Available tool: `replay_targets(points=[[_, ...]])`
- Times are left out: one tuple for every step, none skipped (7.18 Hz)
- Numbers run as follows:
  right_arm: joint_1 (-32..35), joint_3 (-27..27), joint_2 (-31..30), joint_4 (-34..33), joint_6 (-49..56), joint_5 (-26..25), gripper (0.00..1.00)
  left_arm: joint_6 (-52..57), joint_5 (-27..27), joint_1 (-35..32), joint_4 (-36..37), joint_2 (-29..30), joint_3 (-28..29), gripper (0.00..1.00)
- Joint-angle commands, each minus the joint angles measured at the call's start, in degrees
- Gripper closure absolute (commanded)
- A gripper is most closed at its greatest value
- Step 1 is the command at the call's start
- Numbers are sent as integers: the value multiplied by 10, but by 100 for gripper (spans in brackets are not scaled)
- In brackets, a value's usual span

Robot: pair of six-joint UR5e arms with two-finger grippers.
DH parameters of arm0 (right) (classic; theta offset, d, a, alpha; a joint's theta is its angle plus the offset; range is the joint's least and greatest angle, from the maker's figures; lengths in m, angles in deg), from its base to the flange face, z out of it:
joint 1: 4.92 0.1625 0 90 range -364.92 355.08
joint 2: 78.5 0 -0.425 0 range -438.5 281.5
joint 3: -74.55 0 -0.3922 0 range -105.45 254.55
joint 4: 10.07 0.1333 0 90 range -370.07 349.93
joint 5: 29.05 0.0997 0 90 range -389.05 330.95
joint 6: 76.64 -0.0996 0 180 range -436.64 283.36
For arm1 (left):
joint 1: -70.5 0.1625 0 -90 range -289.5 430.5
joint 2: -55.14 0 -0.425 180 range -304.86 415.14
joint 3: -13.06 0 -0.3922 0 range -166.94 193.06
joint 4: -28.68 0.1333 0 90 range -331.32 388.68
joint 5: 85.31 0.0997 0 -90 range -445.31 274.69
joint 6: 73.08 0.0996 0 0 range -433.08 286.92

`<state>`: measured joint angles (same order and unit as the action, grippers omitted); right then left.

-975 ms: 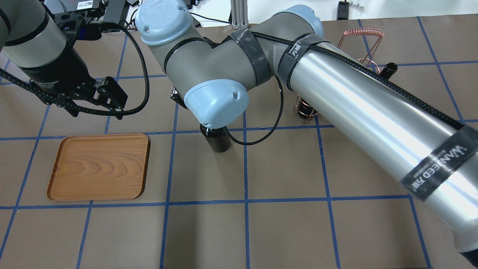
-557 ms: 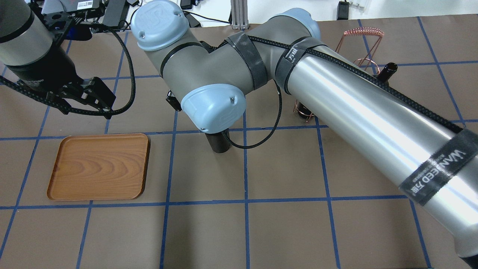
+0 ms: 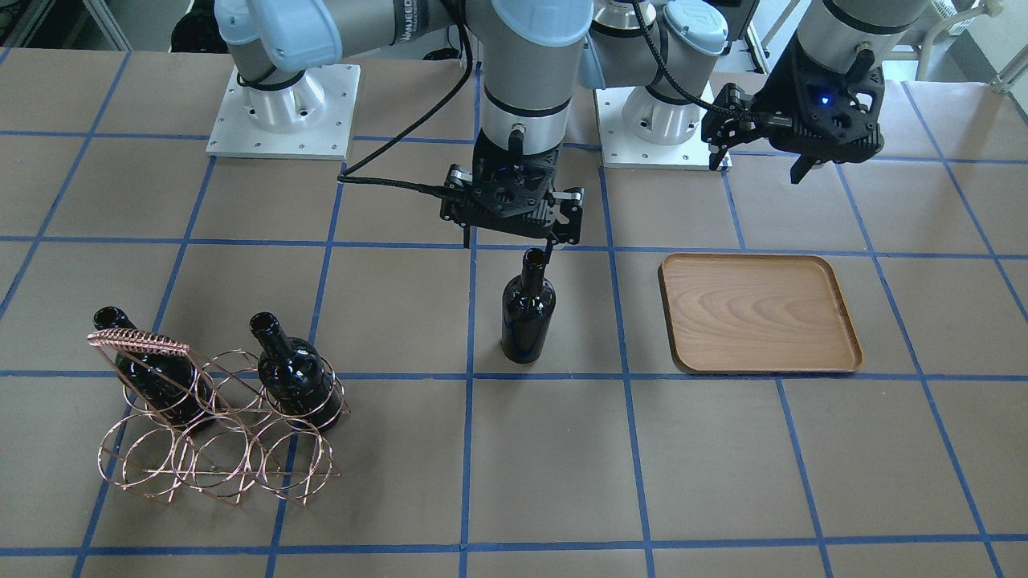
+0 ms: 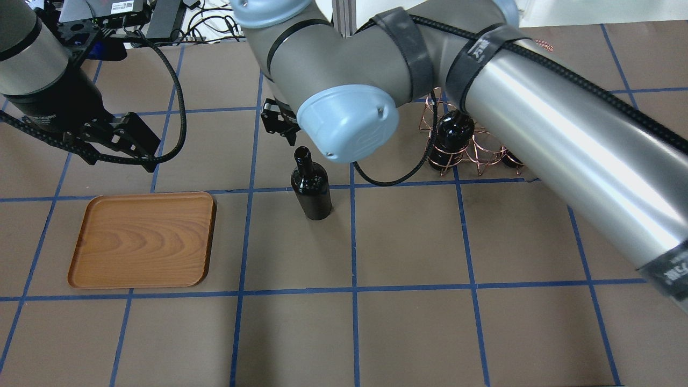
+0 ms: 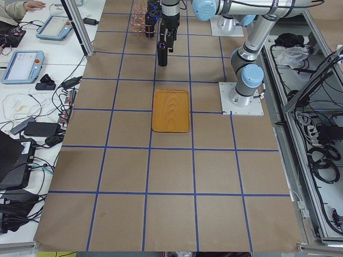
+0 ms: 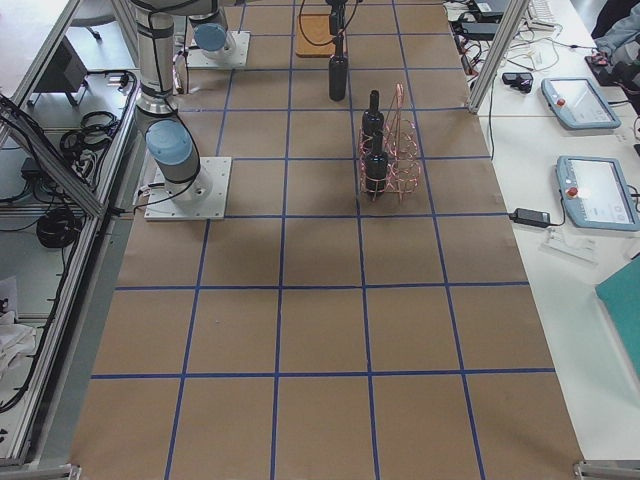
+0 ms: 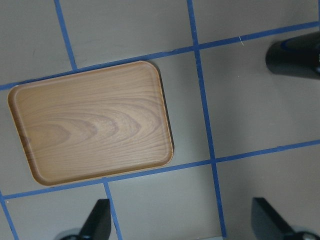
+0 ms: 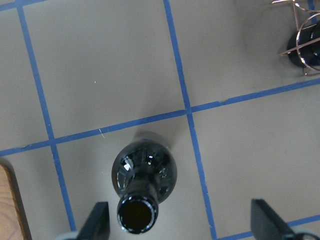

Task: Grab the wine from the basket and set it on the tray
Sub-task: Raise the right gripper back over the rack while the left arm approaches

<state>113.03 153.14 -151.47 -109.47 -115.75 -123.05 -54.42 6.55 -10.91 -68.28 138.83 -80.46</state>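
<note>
The glossy black glass wine bottle (image 3: 528,309) stood upright on the table (image 3: 723,482), between the copper wire basket (image 3: 217,433) and the brown wooden tray (image 3: 759,371). My right gripper (image 3: 511,241) hung just above its mouth, jaws apart and empty. The left gripper (image 3: 759,164) was spread too. I judged the bottle heavy, slick and breakable, best clamped at the neck, under the lip.

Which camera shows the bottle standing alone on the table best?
Exterior front-facing: the bottle shows whole and upright, between basket and tray. Overhead shows it too, beside the right arm. The right wrist sees only its mouth and shoulders, the left wrist a cropped edge, and the side views show it tiny.
</note>
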Motion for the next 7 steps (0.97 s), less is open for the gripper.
replay_targets(points=[[-51, 2, -39, 61, 90, 1, 0, -2, 5, -1, 1, 1, -5, 0], [-69, 3, -49, 66, 124, 1, 0, -13, 2, -8, 11, 8, -5, 0], [-95, 4, -62, 76, 174, 0, 0, -15, -4, -10, 21, 9, -5, 0], [-131, 5, -82, 101, 223, 0, 0, -17, -5, -17, 22, 8, -4, 0], [-171, 5, -95, 115, 279, 4, 0, -18, -4, -33, 29, 9, -4, 0], [-202, 5, -104, 120, 319, 5, 0, -36, -5, -41, 34, 12, -4, 0], [-219, 5, -111, 122, 356, 5, 0, -47, -5, -46, 37, 13, -2, 0]])
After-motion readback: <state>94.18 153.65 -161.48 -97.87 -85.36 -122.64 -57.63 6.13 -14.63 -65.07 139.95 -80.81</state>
